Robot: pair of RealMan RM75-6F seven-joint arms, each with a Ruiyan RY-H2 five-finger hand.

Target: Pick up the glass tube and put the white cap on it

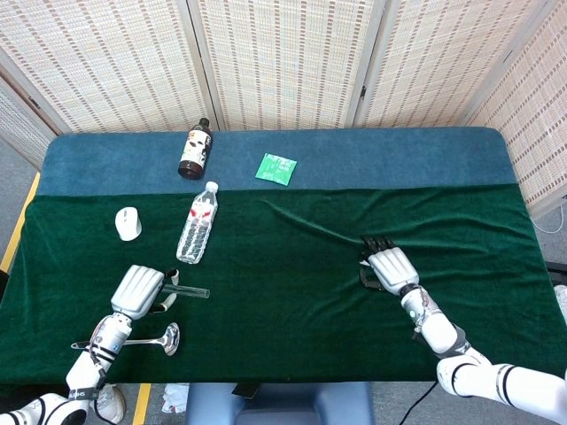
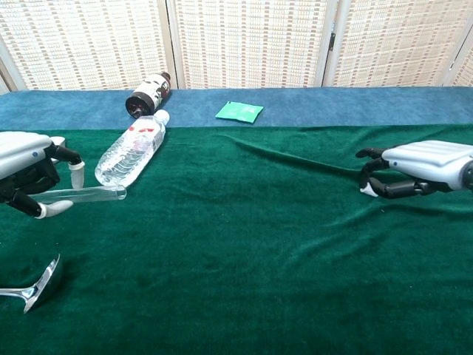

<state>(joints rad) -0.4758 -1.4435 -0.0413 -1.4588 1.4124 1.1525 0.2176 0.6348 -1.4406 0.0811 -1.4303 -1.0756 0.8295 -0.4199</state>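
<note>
The glass tube (image 1: 191,289) (image 2: 83,194) points right from my left hand (image 1: 139,290) (image 2: 26,171), which grips its left end near the table's front left. The small white cap (image 2: 367,190) sits low against the green cloth, against the curled fingertips of my right hand (image 1: 391,268) (image 2: 418,167) at the right. In the head view that hand hides the cap. The two hands are far apart across the table.
A clear water bottle (image 1: 197,224) (image 2: 131,151) lies just beyond the tube's tip. A brown bottle (image 1: 195,149) and a green packet (image 1: 277,167) lie on the blue strip at the back. A white mouse (image 1: 128,223) and a metal spoon (image 1: 152,338) (image 2: 34,289) are near my left hand.
</note>
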